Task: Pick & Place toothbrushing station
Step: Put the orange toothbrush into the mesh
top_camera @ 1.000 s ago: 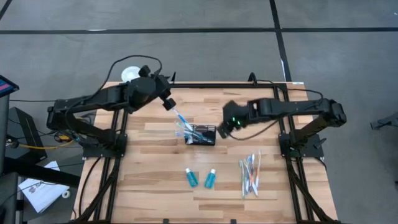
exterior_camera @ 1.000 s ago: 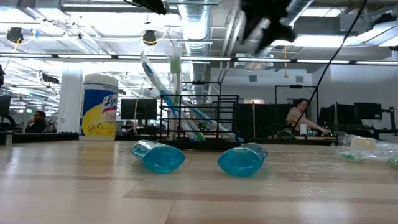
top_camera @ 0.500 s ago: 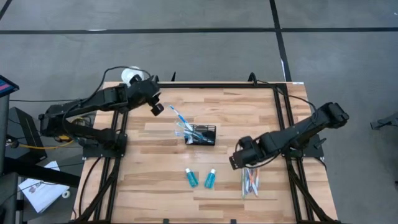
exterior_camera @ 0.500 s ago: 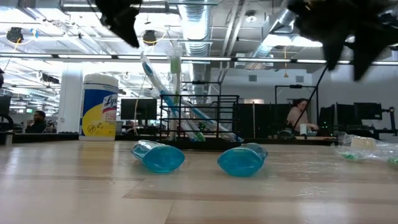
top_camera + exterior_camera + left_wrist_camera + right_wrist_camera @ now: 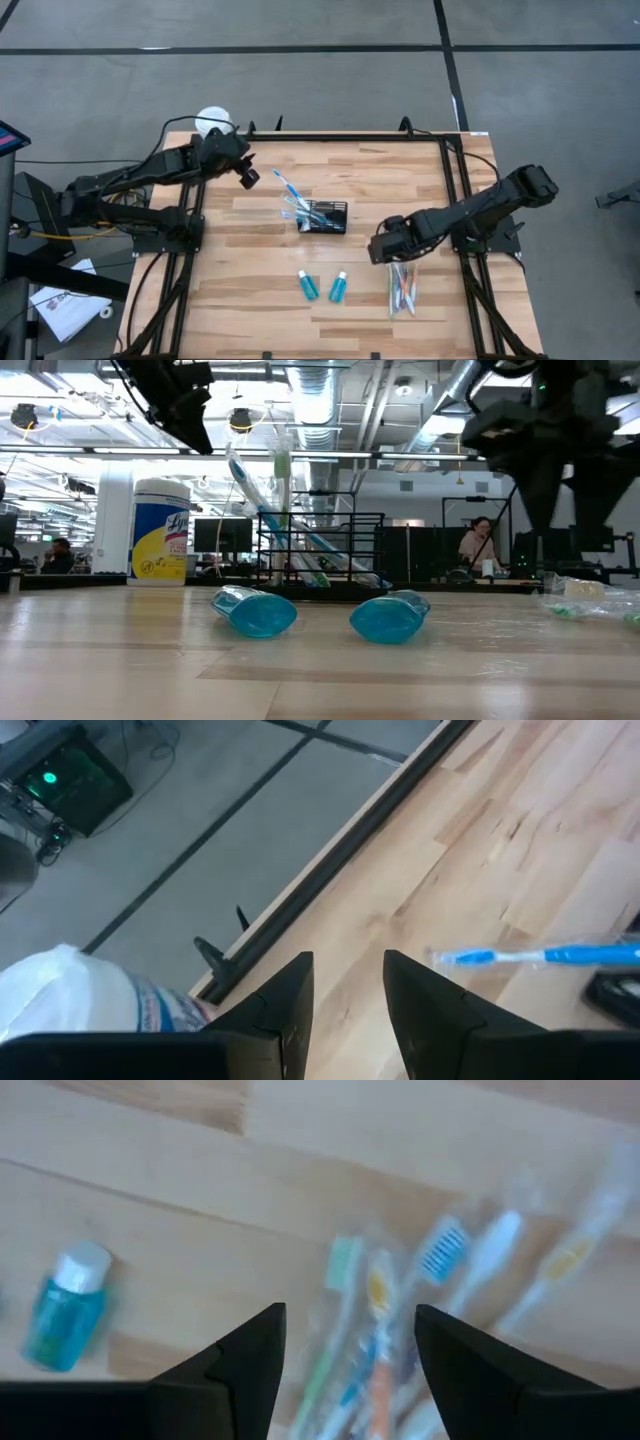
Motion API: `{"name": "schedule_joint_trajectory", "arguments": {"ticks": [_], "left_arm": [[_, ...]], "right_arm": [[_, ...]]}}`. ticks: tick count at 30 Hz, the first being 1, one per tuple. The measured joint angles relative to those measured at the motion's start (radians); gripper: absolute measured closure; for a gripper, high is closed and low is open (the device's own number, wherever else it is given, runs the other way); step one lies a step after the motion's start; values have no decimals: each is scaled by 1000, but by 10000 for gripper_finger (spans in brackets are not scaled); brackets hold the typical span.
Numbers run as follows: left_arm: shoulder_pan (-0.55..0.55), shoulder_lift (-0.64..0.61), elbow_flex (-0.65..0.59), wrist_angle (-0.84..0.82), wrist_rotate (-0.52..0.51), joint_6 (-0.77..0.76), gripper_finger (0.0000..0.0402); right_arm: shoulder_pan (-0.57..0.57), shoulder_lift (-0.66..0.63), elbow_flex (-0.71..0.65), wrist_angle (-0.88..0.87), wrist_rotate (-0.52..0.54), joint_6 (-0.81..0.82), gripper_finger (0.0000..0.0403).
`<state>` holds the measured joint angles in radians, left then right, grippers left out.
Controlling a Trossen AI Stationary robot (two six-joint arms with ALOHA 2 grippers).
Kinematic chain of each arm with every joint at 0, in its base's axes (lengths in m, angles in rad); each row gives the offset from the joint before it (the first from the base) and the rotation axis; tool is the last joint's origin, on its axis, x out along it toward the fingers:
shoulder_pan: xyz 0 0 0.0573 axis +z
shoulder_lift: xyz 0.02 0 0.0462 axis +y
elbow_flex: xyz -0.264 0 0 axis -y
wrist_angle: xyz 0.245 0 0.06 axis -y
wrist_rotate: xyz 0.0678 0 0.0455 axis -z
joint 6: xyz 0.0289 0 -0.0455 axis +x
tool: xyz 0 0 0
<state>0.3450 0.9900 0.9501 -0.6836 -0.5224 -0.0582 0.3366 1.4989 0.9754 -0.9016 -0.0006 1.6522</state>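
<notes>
Basket (image 5: 325, 216) holding brushes; right pincer (image 5: 385, 250) released, hovering over loose toothbrushes (image 5: 401, 288) beside it; left pincer (image 5: 247, 178) released, empty.

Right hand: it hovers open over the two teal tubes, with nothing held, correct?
Not quite. The right hand hovers open and empty over the loose toothbrushes, not the teal tubes, which lie off to one side. The right wrist view shows the brushes between its fingers.
</notes>
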Motion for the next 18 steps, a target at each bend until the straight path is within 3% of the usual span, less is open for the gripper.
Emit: {"name": "schedule_joint_trajectory", "arguments": {"ticks": [9,18], "left_arm": [[0,17,-49,45,50,-6,284],[0,19,-49,58,53,-6,284]], "right_arm": [[-37,95,1,21,-4,-31,194],[-29,110,2,8,-7,-29,231]]}}
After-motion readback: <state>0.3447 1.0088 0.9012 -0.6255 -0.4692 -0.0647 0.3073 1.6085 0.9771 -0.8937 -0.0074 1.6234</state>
